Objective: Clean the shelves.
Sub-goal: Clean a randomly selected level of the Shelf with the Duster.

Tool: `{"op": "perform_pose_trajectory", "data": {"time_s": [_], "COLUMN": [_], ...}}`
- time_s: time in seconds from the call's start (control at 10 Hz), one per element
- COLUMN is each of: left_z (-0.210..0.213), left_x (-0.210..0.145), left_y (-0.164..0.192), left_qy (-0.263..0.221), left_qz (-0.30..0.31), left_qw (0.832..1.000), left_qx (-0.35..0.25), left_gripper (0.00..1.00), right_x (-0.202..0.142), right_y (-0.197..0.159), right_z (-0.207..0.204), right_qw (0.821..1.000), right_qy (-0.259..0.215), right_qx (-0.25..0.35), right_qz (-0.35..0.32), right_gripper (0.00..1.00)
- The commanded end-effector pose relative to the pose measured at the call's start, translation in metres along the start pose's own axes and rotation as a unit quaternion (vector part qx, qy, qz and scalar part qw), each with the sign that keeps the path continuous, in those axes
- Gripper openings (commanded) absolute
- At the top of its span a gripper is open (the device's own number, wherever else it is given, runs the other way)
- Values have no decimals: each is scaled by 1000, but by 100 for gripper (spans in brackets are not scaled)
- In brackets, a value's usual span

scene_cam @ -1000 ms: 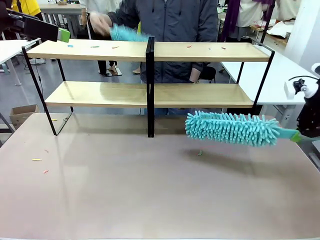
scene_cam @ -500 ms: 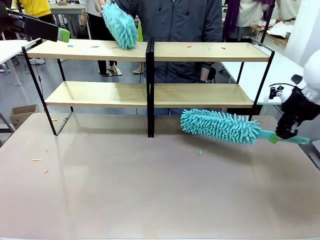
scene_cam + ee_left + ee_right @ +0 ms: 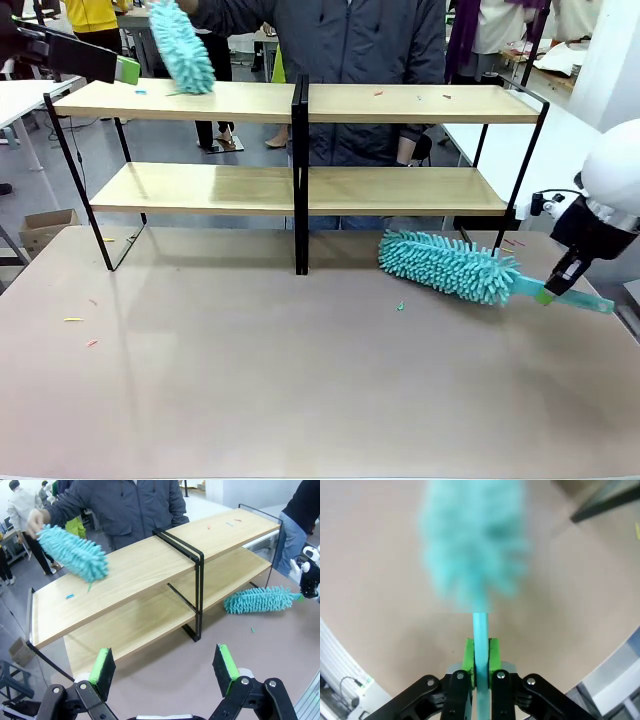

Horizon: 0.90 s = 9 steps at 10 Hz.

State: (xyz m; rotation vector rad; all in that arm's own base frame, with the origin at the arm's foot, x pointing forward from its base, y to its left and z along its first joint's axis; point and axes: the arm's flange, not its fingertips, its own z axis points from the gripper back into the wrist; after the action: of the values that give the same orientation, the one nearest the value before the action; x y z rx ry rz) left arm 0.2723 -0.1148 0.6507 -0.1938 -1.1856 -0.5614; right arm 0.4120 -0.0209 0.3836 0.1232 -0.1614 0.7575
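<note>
Your right gripper (image 3: 549,292) is clamped shut on the flat handle (image 3: 480,630) of the teal duster (image 3: 445,265). There is a pad on either side, and the handle's end sticks out behind the grip. The duster head is tilted and sits low at the table (image 3: 300,400); I can't tell whether it is touching or just above. It is just in front of the right half of the shelves (image 3: 400,190), lower than the bottom board. Your left gripper (image 3: 165,665) is spread wide and holds nothing, up by the shelves' left end. The shelves stand at the far side of the table, between you and the person, who has a second duster (image 3: 182,48) on the upper left board.

My read on handling: the duster is light, and its soft, floppy head will give on contact. The handle is thin, smooth plastic and could twist in the pads (a grip nearer the head would give you more control). The shelves look rigid but light on that thin frame, so they will probably slide or rock if shoved. Sweep gently and don't grab them. If one needs steadying, take the central upright (image 3: 299,170). Small bits (image 3: 378,93) lie on the upper right board.
</note>
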Motion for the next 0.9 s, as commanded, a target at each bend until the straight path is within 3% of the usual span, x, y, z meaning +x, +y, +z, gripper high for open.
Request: {"op": "perform_pose_trajectory", "data": {"time_s": [0.0, 0.1, 0.2, 0.3, 0.4, 0.5, 0.8], "left_z": [0, 0, 0, 0, 0, 0, 0], "left_x": [-1, -1, -1, -1, -1, -1, -1], "left_y": [0, 0, 0, 0, 0, 0, 0], "left_qy": [-2, -2, -2, -2, -2, -2, -2], "left_qz": [2, 2, 2, 2, 2, 2, 2], "left_qw": [1000, 1000, 1000, 1000, 1000, 1000, 1000], "left_qx": [-1, -1, -1, -1, -1, -1, -1], "left_gripper": [100, 100, 100, 100, 100, 100, 100], "right_x": [-6, -12, -20, -23, -20, -7, -7], "right_y": [24, 32, 42, 52, 64, 21, 21], "right_z": [8, 9, 7, 6, 10, 12, 12], "right_qw": [994, 986, 976, 974, 984, 981, 981], "right_qy": [14, 22, 63, 87, 76, 42, 42], "right_qx": [-49, -77, -95, -93, -69, -86, -86], "right_qz": [-92, -143, -186, -187, -142, -166, -166], "right_gripper": [12, 12, 12, 12, 12, 12, 12]}}
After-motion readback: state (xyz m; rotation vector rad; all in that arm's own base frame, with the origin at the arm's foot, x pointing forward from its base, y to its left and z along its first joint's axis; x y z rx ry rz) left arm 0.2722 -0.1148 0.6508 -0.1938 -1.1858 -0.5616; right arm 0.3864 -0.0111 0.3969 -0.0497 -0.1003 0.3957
